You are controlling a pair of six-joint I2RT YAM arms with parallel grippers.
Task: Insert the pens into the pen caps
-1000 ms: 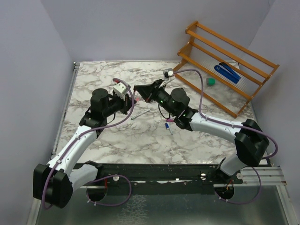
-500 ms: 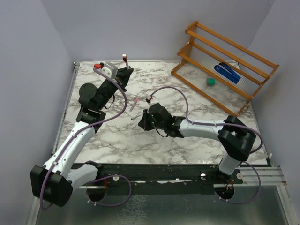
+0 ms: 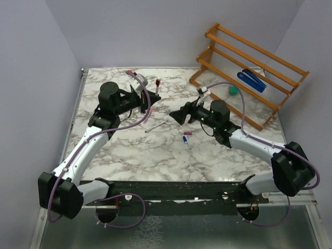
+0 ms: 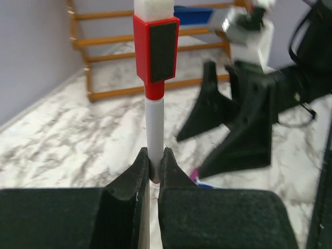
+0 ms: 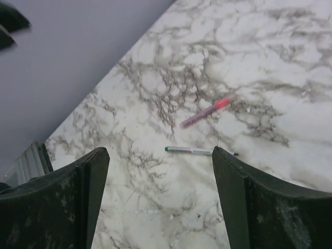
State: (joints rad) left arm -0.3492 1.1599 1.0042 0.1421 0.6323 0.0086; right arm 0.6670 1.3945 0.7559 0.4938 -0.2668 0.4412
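The left gripper is clamped tight on a pen. Its two black, wedge-shaped fingers are pressed against either side of the slim, pale grey barrel, which stands upright between them. The upper end of this pen carries a red cap, a squared plastic piece with a flat black panel on its face and a white block on top. In the overhead view, the capped pen sits over the far left-centre of the table, whose surface is smooth white marble with grey veins. The right gripper has its fingers spread wide apart with nothing between them. The matte black inner faces look slightly scuffed. It hangs over the middle of the table, with its tips pointing left towards the left gripper but not reaching it. Below it, a pink pen lies flat on the marble, and just nearer is a thin pale pen with a green tip; the two are close but not touching. Nearer the arm bases, a short blue-ended pen lies with a small pink cap at its far end. At the far right is a slatted orange wooden rack holding a blue stapler, with a small green block beside it.
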